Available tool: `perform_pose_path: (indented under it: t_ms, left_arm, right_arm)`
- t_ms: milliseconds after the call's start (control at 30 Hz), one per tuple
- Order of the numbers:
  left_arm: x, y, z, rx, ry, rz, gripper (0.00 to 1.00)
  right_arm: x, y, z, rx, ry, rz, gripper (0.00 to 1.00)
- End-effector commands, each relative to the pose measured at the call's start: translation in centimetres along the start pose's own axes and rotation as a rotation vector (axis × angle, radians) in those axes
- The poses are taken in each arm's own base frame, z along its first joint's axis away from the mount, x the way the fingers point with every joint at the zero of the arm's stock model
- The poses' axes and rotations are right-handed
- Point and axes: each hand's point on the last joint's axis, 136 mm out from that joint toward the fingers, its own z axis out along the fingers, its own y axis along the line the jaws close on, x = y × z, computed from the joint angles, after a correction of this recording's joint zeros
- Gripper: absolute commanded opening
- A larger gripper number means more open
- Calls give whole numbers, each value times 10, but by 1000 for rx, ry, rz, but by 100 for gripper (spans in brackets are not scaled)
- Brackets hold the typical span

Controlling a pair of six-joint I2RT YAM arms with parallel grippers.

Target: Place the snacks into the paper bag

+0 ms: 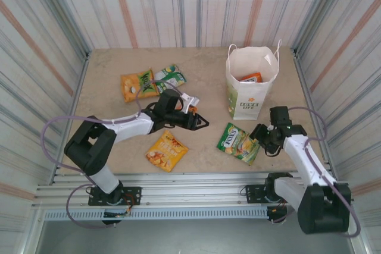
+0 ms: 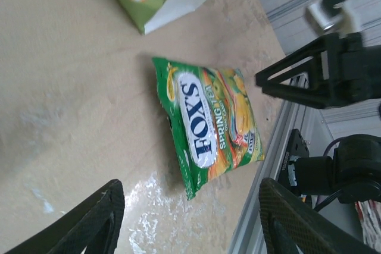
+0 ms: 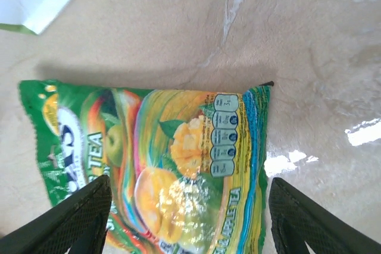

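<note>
From above, the white paper bag (image 1: pixel 250 90) stands upright at the far right of the table (image 1: pixel 202 63), with an orange packet (image 1: pixel 251 77) inside. The green FOX'S packet (image 1: pixel 238 143) lies flat in front of the bag, just beside the right claw (image 1: pixel 261 134). The left claw (image 1: pixel 201 122) hangs spread wide mid-table, holding nothing. The left wrist camera shows the FOX'S packet lying flat beyond that claw's two spread fingers (image 2: pixel 89 218). In the right wrist camera, the right claw's fingers are wide apart over the packet, not closed on it.
</note>
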Motion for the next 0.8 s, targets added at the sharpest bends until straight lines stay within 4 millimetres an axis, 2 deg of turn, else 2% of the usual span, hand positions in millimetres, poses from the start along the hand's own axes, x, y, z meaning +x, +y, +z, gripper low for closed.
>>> perform_pose_path:
  t_ms: [0, 167, 300, 567, 633, 767]
  left_arm:
    - [14, -1, 18, 38, 28, -92, 60]
    - [24, 10, 42, 15, 85, -167, 59]
    - [25, 14, 56, 5, 115, -176, 57]
    - [22, 24, 78, -14, 152, -196, 54]
    - [23, 23, 83, -5, 162, -193, 50]
    - [29, 22, 92, -3, 196, -192, 50]
  right_arm:
    - [11, -8, -2, 41, 19, 46, 69]
    - [25, -14, 15, 78, 81, 37, 69]
    - [31, -6, 30, 31, 117, 34, 66]
    - [45, 1, 43, 19, 176, -19, 57]
    - [47, 6, 45, 4, 178, -37, 53]
    - [48, 15, 48, -26, 178, -75, 52]
